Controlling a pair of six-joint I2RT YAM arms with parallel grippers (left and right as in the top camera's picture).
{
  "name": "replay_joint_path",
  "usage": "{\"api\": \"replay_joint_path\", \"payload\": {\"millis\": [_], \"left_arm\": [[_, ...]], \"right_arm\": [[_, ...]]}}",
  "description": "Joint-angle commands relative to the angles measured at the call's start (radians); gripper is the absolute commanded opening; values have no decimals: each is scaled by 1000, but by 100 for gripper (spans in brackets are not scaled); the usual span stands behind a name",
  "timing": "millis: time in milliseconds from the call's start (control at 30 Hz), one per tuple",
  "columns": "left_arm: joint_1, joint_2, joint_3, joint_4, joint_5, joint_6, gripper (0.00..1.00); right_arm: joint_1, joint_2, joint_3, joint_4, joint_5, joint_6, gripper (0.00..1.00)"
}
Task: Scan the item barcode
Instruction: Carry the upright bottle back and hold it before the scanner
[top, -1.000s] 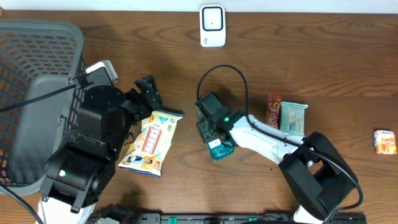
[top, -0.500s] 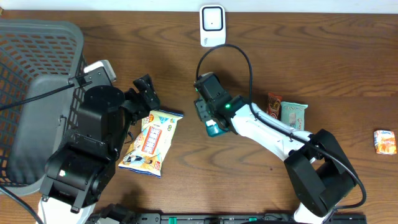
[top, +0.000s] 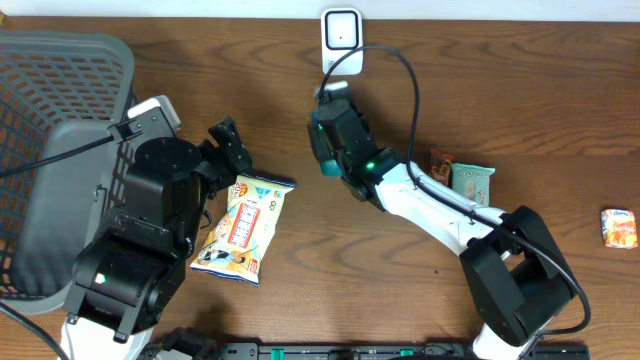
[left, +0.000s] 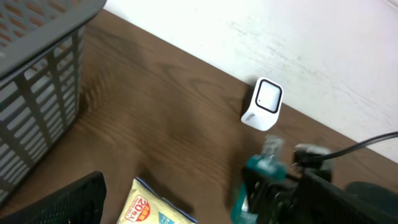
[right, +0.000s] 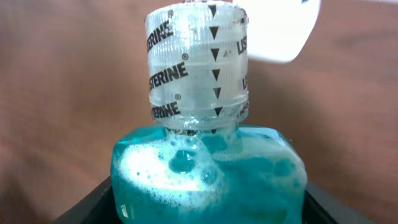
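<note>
Right gripper (top: 328, 140) clamps small teal mouthwash bottle (right: 205, 180), clear cap aimed at white box scanner (top: 341, 40), just short of it. Left gripper (top: 230, 148) gapes empty, farther off.

Clear glossy bottle (right: 205, 168), probably plastic

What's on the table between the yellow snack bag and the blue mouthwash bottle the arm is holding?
Nothing. The overhead view shows only bare wooden table between the snack bag and the mouthwash bottle; the left wrist view agrees.
</note>
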Motion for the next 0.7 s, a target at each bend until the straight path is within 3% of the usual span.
{"api": "replay_joint_path", "payload": {"millis": [0,167,367,467,667], "left_arm": [[6,-15,20,4,-62,17,98],[6,-16,20,4,-64,17,98],[6,-16,20,28,-65,17,98],[6,-16,20,47,-100,17,98],[6,-8,20,46,-142,17,98]], "right_arm": [[-11,-2,36,91,140,-16,8],[-42,28,36,237,145,-95,7],[-56,206,36,560,149,-238,11],[-56,291,36,738,211,-245,12],[-35,356,36,822,280,-243,8]]}}
